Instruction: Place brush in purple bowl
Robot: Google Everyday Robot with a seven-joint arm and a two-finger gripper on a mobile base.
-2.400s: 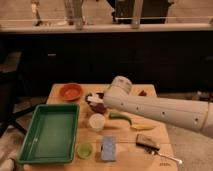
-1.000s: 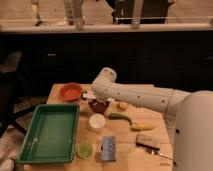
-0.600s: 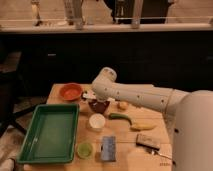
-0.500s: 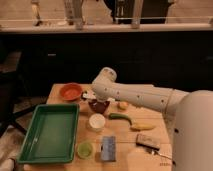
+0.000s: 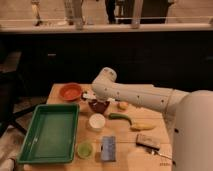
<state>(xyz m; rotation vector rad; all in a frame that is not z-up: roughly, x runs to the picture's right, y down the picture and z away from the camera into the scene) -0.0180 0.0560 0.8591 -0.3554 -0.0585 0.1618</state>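
single high view, facing table (image 5: 150,95) (arm foreground)

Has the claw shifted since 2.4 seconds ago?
Yes. The claw has swung left and back, from just right of the purple bowl to above it, nearer the orange bowl.

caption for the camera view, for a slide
White robot arm's pincer hovers over round dark purple bowl on wooden table.

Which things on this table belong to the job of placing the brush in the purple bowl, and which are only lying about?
Belonging to the job:
- purple bowl
- brush, at the bowl's rim
- gripper, just over the bowl

Lying about:
- orange bowl
- green tray
- white cup
- small green cup
- blue sponge
- banana
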